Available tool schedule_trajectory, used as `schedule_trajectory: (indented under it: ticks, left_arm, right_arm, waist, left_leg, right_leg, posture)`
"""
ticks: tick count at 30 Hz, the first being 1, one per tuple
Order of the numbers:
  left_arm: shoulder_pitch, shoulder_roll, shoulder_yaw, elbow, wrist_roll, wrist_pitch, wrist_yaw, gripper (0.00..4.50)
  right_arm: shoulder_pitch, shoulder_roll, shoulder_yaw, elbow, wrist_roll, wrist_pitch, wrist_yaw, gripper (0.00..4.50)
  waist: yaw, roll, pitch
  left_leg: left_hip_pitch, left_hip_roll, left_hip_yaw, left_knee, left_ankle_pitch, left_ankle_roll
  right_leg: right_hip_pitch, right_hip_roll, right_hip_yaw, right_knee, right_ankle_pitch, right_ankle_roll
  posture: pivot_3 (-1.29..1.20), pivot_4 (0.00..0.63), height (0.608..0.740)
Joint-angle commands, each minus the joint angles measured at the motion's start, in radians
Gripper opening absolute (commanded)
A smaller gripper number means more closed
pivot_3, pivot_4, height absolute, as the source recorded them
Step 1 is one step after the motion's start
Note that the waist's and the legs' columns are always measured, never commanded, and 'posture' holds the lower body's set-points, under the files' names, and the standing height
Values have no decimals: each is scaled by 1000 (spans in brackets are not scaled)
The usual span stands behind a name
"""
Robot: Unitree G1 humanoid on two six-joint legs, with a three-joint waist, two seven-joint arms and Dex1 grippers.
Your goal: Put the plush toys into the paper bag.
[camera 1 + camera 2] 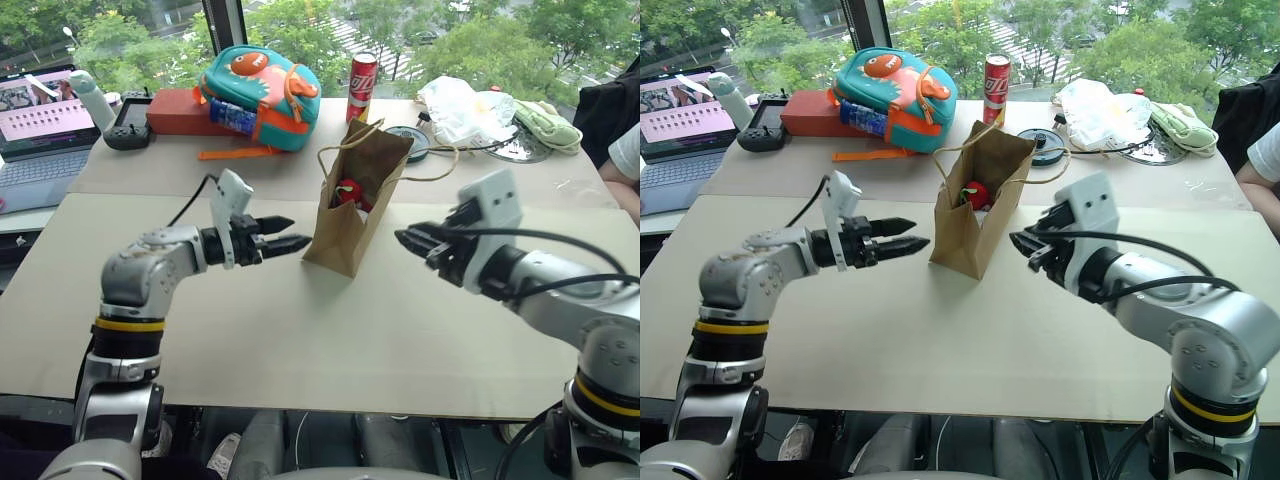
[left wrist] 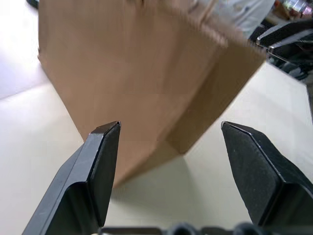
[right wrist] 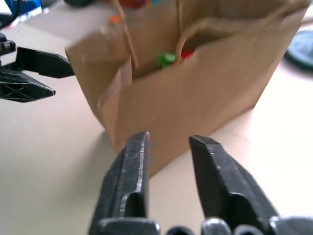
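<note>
Paper bag (image 1: 345,225) stands between left hand (image 1: 290,234) (spread) and narrowly parted right hand (image 1: 405,238).

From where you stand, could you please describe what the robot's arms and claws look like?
Both arms are silver-grey metal with rounded joint housings and a yellow ring between black bands near each elbow. A black cable runs along each forearm to a white boxy module on the wrist. The left claw and right claw each have two black, wedge-shaped fingers tapering to pointed tips.

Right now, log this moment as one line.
paper bag: upright, red chili toy inside | left gripper: open, empty | right gripper: empty, beside bag
</note>
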Motion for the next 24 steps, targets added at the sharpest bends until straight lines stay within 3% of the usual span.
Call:
schedule_trajectory:
  ticks: [1,7,24]
  left_arm:
    - [8,-30,-24,-5,77,-198,35,3534]
    - [29,-92,-52,6,135,-373,62,3534]
    - [64,-149,-142,-8,180,-349,128,3534]
  right_arm:
    - [7,-1,110,16,-114,-79,11,47]
    - [-82,110,193,104,-216,-142,3,47]
    - [-289,307,304,238,-360,-151,47,47]
  waist:
    - [1,0,0]
    - [-5,0,0]
    - [-3,0,0]
  left_leg:
    - [0,0,0,0,0,0]
    - [-1,0,0,0,0,0]
    - [0,0,-1,0,0,0]
  right_leg:
    - [0,0,0,0,0,0]
    - [-1,0,0,0,0,0]
    - [-1,0,-1,0,0,0]
  posture:
    - [0,150,739]
    - [0,150,739]
    - [0,150,739]
